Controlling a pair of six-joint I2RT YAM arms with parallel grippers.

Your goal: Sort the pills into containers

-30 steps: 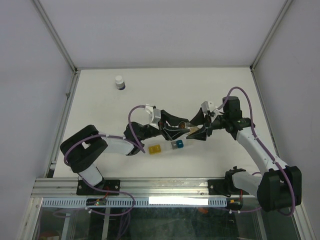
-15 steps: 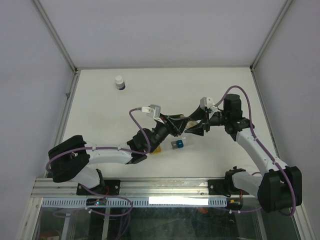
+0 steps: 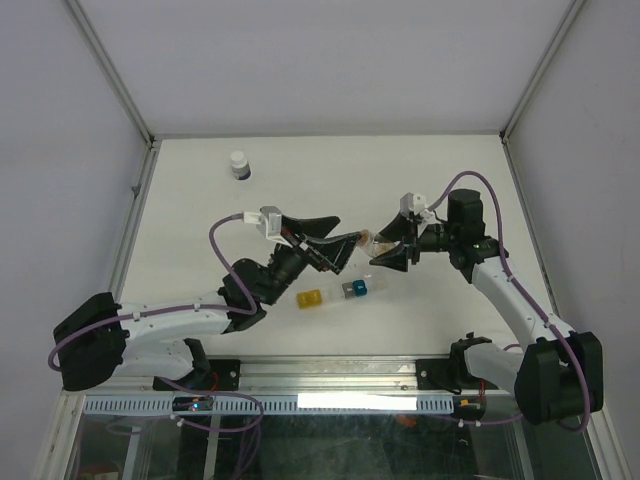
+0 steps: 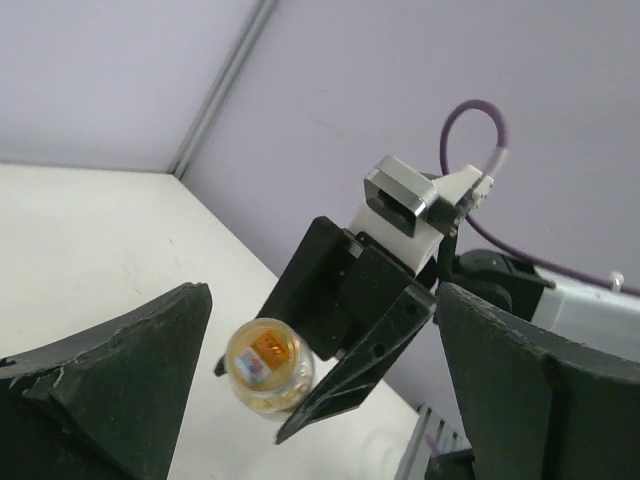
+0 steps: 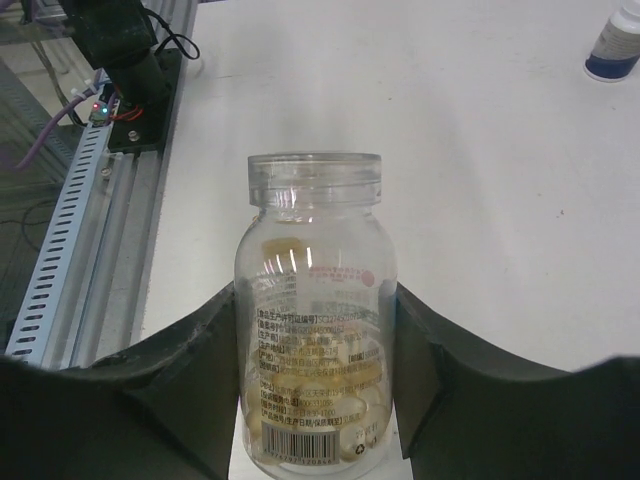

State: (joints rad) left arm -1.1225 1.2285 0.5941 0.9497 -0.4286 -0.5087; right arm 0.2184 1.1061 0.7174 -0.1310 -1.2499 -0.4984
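Between the two arms in the top view, a gap has opened. The left tool (image 3: pixel 335 235) was crowded against the vial (image 3: pixel 368 240) half a second ago. Now it sits back from the vial with its jaws spread and nothing in them. The right tool (image 3: pixel 383 246) stays clenched on the vial, which lies roughly level above the table (image 3: pixel 450 170) with its mouth toward the left tool. I judge the left tool's work at the mouth unfinished and another twist of the cap next. Beneath both tools, toward the arm bases, lies the pillbox strip (image 3: pixel 338 292); its yellow and blue cubes are nearer the left tool and its clear ones nearer the right. Whether its lids are up is too small to tell. Well beyond the left tool stands a white-capped bottle (image 3: pixel 238 164), and bare table stretches past both tools.

From the left wrist, the vial shows end-on between the released fingers (image 4: pixel 120 370), and the orange pills (image 4: pixel 268 350) are visible inside. The right tool's black fingers grip it, and nothing touches the left ones.

From the right wrist, the vial still has its clear cap on and the pills have settled toward the tool end. Ahead of the tool the table is bare but for the white-capped bottle. To its left runs the metal rail (image 5: pixel 90 200) at the table's edge, so a careless tip that way once the cap is off could, I think, send pills off the table.
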